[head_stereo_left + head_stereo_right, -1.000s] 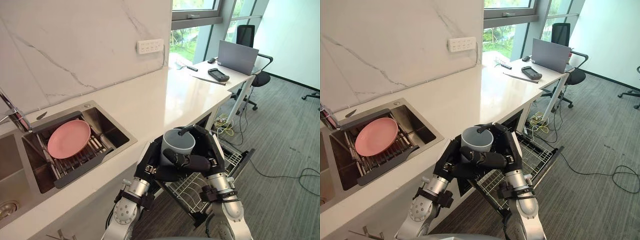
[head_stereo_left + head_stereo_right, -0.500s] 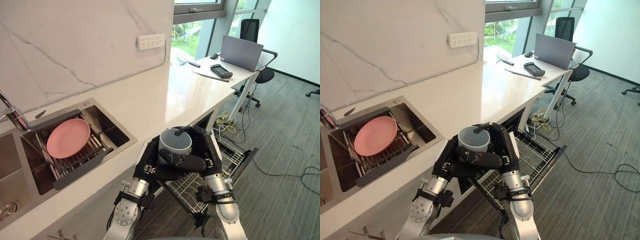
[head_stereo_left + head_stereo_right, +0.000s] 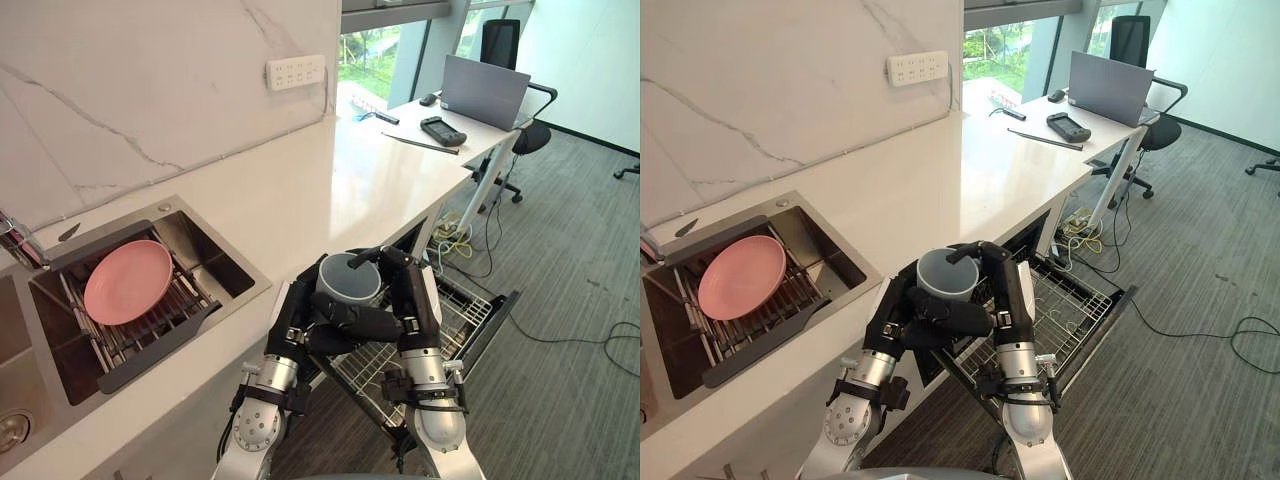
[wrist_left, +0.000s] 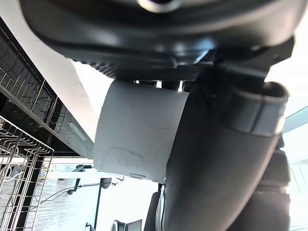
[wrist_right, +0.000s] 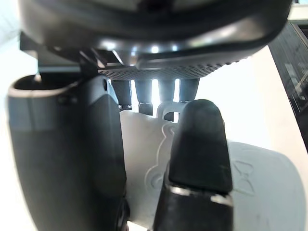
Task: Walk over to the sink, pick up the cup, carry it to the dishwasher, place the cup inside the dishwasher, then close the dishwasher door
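White stone counter (image 3: pixel 330 190) under a marbled wall; grey carpet at the right of the frame.

Left eye view: steel sink (image 3: pixel 205 240) at left, with a round pink plate (image 3: pixel 127 282) propped on its rack. Low centre, the pale grey round cup (image 3: pixel 348 278) is upright in the air, just off the counter edge. Below it are the pulled-out wire dishwasher rack (image 3: pixel 375 375) and the lowered dark dishwasher door (image 3: pixel 497 318). The left hand (image 3: pixel 300 322) curls across the cup's near wall. The right hand (image 3: pixel 412 300) wraps the far side, one finger hooked over the rim.

Right eye view: same two-handed clasp. The cup hangs over the counter-side end of the rack, not its middle.

Left wrist view: the cup wall lies against the palm, a thick dark digit alongside it. Rack wires show at the left edge.

Right wrist view: fingers (image 5: pixel 143 91) closed behind the cup, dark digits pressing its wall.

Risks, as I judge them:
- The hooked finger could drag the rim on release and tip the cup.
- The left hand is near the counter edge and could knock it on the way down.
- The cup could land on the wire tines and topple.
- The rack is out, and a cup standing proud could block the door.
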You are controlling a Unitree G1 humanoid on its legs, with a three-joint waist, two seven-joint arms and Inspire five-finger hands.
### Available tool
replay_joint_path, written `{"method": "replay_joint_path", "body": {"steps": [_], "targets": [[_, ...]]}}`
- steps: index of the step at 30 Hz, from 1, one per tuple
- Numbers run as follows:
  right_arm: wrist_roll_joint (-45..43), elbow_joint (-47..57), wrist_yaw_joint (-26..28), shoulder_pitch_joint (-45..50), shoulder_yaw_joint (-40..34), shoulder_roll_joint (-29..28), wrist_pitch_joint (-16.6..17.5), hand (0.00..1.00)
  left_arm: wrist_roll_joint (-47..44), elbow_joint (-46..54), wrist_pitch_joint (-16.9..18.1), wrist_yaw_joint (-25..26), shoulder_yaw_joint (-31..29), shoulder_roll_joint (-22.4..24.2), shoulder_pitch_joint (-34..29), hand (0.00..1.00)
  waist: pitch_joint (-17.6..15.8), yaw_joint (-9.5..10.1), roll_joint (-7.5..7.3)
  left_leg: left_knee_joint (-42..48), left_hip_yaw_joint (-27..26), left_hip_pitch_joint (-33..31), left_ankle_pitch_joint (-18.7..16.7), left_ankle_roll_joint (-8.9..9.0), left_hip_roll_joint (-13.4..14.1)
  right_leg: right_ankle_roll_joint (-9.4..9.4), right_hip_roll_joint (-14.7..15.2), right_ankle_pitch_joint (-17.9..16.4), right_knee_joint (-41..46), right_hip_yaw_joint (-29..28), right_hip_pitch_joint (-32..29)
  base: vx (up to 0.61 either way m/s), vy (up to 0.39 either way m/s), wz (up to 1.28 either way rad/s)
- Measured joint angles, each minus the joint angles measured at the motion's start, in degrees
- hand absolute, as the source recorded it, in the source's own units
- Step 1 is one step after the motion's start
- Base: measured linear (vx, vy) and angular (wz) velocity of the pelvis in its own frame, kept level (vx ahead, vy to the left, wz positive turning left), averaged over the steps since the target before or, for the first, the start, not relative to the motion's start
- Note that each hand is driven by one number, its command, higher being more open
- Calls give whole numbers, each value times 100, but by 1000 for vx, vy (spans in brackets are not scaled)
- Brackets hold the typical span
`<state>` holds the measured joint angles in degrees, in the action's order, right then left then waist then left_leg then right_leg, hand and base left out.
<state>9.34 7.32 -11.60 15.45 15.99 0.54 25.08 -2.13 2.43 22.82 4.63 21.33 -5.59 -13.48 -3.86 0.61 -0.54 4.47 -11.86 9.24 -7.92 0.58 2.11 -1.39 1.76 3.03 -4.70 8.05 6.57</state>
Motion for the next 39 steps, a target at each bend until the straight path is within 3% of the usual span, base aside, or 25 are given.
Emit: {"method": "replay_joint_path", "body": {"steps": [8,17,26,30,34,39], "targets": [[117,5,-106,-23,0,53,0,0,-14,1,0,-2,-1,-8,1,100,-84,1,-8,-1,-18,44,-38,-21,3,-6,3,-56,89,-20,-7,0,0,0],[136,84,-1089,-19,-1031,102,-9,0,-367,85,6,148,-574,-26,-39,100,-87,2,-11,-2,-75,36,-42,-16,13,-2,-14,-50,71,-82,-29,-1,0,-3],[-59,443,-938,-16,-1052,167,1,0,-699,216,6,-86,-524,-17,-62,100,-86,6,-12,-1,-118,44,-47,-12,14,-9,-24,4,-15,-129,20,0,-2,-2],[-124,443,-792,0,-1165,165,1,0,-992,215,6,-429,-583,-38,-152,100,-86,4,-13,-2,-122,79,-54,-23,15,-9,-26,6,-17,-133,35,-16,-1,-1],[-138,441,-390,68,-1315,187,-6,0,-1240,213,-61,-1187,-572,-137,-201,100,-87,8,-14,-3,-135,74,-92,-43,28,-1,-44,21,-26,-140,17,-21,-2,-1],[-304,438,-78,112,-1364,429,-47,0,-1241,112,-271,-1759,-488,-267,-401,100,-87,-2,-14,-2,-179,37,-109,-38,49,12,-63,32,-43,-180,-46,-20,-4,-5]]}}
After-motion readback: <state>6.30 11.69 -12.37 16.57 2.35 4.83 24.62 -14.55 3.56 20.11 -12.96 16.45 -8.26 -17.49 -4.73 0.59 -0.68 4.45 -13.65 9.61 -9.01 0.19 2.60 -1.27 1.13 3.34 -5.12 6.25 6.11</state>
